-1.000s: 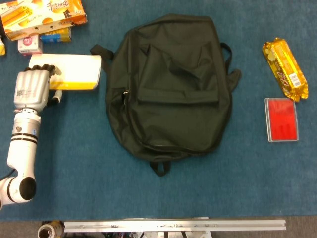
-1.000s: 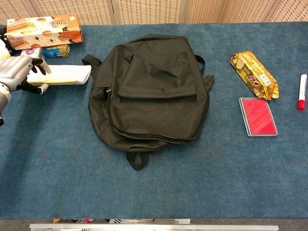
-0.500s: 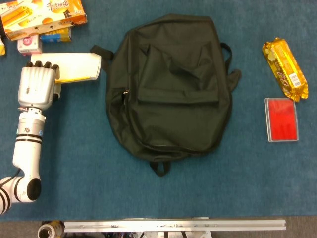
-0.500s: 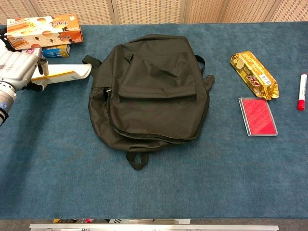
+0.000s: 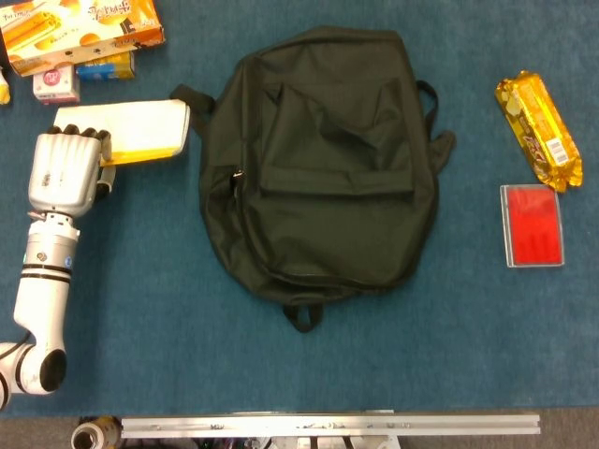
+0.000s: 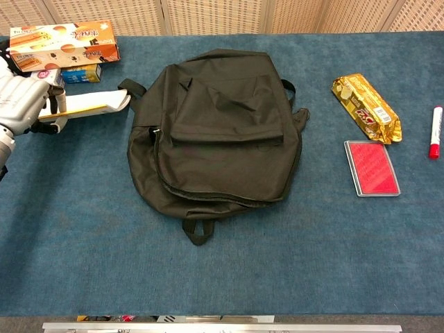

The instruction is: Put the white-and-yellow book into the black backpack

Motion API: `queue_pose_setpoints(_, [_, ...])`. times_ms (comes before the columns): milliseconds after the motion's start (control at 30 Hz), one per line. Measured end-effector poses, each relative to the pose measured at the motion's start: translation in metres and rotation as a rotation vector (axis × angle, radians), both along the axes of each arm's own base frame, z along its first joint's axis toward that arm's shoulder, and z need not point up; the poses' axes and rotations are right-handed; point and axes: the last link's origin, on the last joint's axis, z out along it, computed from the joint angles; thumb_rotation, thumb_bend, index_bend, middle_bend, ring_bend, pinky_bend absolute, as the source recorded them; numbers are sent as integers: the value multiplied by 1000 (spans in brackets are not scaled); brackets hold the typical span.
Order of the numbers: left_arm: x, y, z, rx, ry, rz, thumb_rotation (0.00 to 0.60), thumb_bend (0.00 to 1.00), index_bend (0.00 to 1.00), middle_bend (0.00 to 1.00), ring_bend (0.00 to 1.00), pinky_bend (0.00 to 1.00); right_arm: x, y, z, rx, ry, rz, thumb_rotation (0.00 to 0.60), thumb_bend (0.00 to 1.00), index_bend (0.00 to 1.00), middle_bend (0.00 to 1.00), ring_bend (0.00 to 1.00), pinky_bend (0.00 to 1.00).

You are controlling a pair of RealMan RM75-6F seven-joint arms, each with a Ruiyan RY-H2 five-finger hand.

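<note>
While the left robot hand (image 5: 64, 170) clutched the white-and-yellow book (image 5: 136, 131) by its left end at upper left of the frame | book sat just left of the black backpack (image 5: 318, 159) | looked light, bendy, glossy, maybe slippery: best held across the spine edge | right robot hand unseen
</note>
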Motion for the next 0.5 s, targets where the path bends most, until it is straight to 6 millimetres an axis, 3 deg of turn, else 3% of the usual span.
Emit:
queue_pose_setpoints(200, [-2,-3,6,27,-28,-53,600,384,747,674,548,574,1,-1,-1,2,0,0,600,206,298,282,196,291])
queue_pose_setpoints(500, [-4,-7,25,88,-45,-140,600,384,772,683,550,588,8,-3,0,-16,-9,12,600,209,298,282,196,291])
